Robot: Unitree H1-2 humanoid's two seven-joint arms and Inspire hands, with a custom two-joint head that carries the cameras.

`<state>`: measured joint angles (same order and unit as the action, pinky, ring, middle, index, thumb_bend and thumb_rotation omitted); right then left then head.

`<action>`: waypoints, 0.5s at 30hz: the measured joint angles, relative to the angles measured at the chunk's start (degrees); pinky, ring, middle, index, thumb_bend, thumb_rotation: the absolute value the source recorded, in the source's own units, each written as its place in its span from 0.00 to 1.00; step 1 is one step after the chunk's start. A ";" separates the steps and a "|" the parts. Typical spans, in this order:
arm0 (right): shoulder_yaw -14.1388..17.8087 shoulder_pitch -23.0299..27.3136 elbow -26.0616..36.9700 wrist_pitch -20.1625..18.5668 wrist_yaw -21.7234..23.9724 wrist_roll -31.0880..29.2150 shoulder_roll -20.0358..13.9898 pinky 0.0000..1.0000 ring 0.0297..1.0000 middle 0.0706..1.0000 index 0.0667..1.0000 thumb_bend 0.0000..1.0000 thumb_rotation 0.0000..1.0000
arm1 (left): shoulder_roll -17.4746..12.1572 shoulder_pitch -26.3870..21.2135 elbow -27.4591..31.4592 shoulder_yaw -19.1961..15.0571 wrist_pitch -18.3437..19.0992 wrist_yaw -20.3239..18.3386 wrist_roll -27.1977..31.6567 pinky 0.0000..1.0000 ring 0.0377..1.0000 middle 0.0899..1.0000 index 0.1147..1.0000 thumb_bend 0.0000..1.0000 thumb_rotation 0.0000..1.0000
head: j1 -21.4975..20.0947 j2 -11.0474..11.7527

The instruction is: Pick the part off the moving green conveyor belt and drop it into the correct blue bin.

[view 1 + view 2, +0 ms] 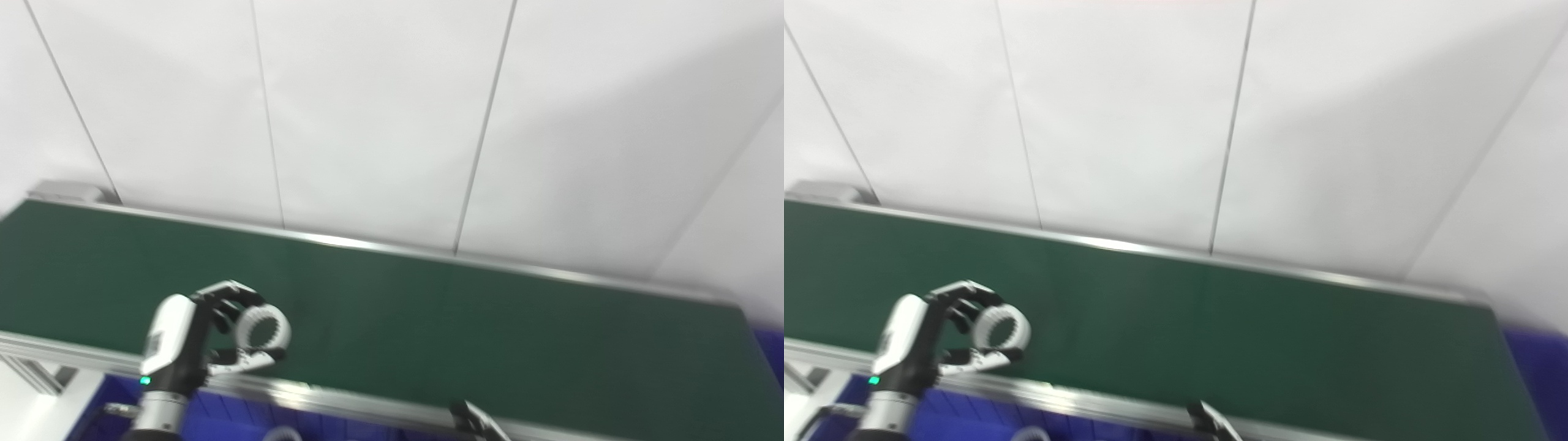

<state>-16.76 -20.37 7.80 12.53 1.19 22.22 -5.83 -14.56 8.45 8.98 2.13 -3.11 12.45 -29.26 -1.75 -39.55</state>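
Green belt: your dark green conveyor belt (pixel 429 318) runs slantwise across the view, higher at the left, lower at the right, framed by pale aluminium side rails (pixel 343 404).
Left hand: your white-and-black left hand (pixel 202 343) is raised over the near edge of the belt at the left, with a small green light glowing at its wrist.
Left hand state: you have it clamped on the part, the dark fingers (pixel 229 294) curled over the top and the thumb pressing from below.
Part: the white toothed ring of plastic (pixel 264 327) sits in that grip, its open centre turned toward you, lifted clear of the belt surface.
Second ring: at the bottom edge you can just make out the top of another white ring (pixel 283 433), lying below the near rail among the blue.
Blue bin: the deep blue plastic bin (pixel 233 419) shows in strips beneath the near rail, under and just right of your left wrist; more blue shows past the belt's far right end (pixel 1534 361).
Right hand: only a dark tip of your right hand (pixel 474 422) pokes up at the bottom edge, near the rail.
Right hand state: too little of it shows for you to tell whether its fingers are apart or together.
Backdrop: white wall panels (pixel 380 110) with thin seams fill the upper half.
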 measured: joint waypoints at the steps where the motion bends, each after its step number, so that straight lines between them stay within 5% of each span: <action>1: -0.04 -0.28 0.24 -0.58 0.03 0.39 0.20 0.74 0.82 0.85 0.86 0.95 0.15 | -0.03 0.66 -0.11 -0.15 -0.38 -0.22 0.69 0.33 0.38 0.44 0.46 0.50 0.00 | -0.01 0.00; 9: -0.29 -0.27 0.42 -1.78 0.07 1.69 1.48 0.80 0.85 0.88 0.90 0.89 0.26 | -0.42 3.03 -3.28 0.90 -5.31 -3.84 4.80 0.40 0.41 0.45 0.43 0.50 0.00 | -2.73 -7.03; 11: -0.29 -0.24 0.85 -2.76 0.26 2.12 1.51 0.78 0.84 0.88 0.90 0.90 0.30 | -0.95 3.42 -3.00 1.71 -5.47 -5.84 5.42 0.48 0.45 0.44 0.41 0.50 0.00 | -2.90 -9.14; 15: -0.16 -0.08 2.70 -5.14 0.50 2.96 1.73 0.77 0.84 0.88 0.90 0.90 0.33 | -2.23 4.65 -1.96 3.56 -6.39 -9.10 4.74 0.37 0.40 0.44 0.44 0.50 0.00 | -3.17 -10.81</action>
<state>-16.93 -20.45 10.51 7.39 1.69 25.18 -4.10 -16.78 13.10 7.02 5.69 -9.50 3.35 -24.52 -4.92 -50.36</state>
